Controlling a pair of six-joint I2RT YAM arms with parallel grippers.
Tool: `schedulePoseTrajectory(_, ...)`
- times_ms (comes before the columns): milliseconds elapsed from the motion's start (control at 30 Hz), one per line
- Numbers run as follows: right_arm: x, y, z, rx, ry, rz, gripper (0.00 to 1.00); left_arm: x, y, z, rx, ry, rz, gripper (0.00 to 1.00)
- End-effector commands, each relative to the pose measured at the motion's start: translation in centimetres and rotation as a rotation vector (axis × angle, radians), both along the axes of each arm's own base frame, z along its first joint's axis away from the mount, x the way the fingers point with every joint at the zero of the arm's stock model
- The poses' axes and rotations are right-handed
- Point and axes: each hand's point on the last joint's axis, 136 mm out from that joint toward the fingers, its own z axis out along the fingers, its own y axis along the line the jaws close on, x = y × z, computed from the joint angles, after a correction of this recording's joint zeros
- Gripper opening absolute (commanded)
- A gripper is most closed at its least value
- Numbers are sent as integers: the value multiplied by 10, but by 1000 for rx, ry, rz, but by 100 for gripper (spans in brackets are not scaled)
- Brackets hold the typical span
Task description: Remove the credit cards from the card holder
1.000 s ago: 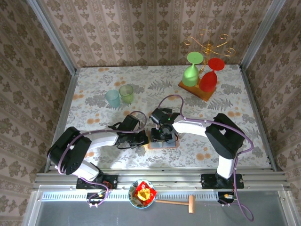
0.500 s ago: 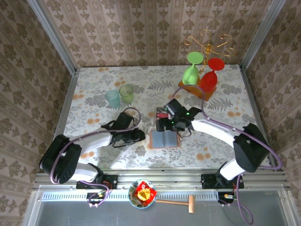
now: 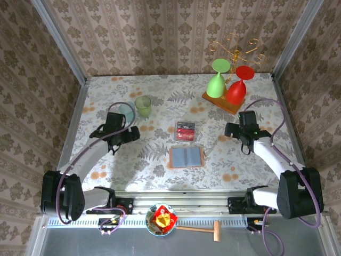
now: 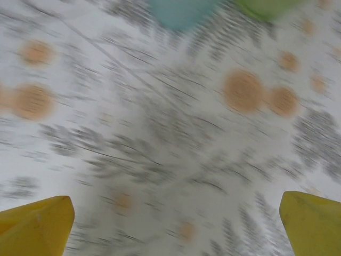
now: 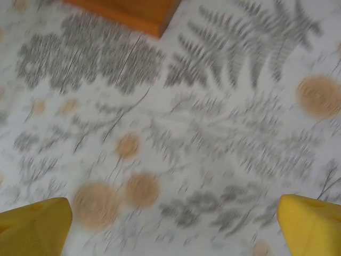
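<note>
- Left gripper [image 3: 132, 133]: fingers spread wide, holding nothing.
- Right gripper [image 3: 230, 129]: spread too.
- One card holder [image 3: 186, 156], open flat, centre.
- Credit cards [image 3: 186, 130] just beyond it, stacked; count unclear.
- Wrist views: blurred tablecloth [image 4: 160, 133].

Your top view looks steeply down from above the near edge, whole table [image 3: 160, 101] in frame. Your wrist views face down, close, blurred: left shares the teal cup [image 4: 181, 10] with top, right the wooden stand [image 5: 128, 13].
</note>
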Motion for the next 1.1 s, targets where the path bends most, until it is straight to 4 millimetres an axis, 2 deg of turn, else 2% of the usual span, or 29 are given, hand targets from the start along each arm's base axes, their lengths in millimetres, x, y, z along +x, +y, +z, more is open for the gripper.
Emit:
schedulePoseTrajectory(0, 39, -15, 26, -123, -237, 50, 100, 21, 48, 17, 183, -100, 45, 100)
schedulePoseTrajectory(133, 55, -35, 21, -159, -365, 7, 100, 44, 61, 21, 269, -242, -10, 100)
schedulePoseTrajectory(167, 59, -35, 21, -140, -384, 11, 100, 49, 62, 22, 271, -266, -23, 100)
schedulePoseTrajectory(200, 62, -35, 12, -109, -362, 14, 100, 56, 63, 22, 272, -300, -37, 100)
schedulePoseTrajectory(267, 67, -29, 11, -77, -367, 36, 100, 68, 71, 23, 256, -377, -26, 100)
schedulePoseTrajectory(333, 69, -11, 12, -35, -435, 135, 100, 76, 76, 21, 208, -468, -31, 100)
schedulePoseTrajectory(367, 69, -8, 8, -42, -450, 149, 100, 79, 79, 19, 195, -505, -30, 100)
schedulePoseTrajectory(467, 66, 0, -2, -57, -480, 184, 100, 84, 88, 17, 164, -605, -31, 100)
schedulePoseTrajectory(600, 66, 0, -2, -74, -478, 176, 100, 89, 94, 15, 99, -658, -56, 99)
schedulePoseTrajectory(933, 67, 2, -1, -91, -477, 175, 100, 92, 76, 15, 77, -662, -161, 98)
schedulePoseTrajectory(1067, 66, 2, -1, -91, -476, 175, 100, 82, 63, 8, 181, -714, -175, 100)
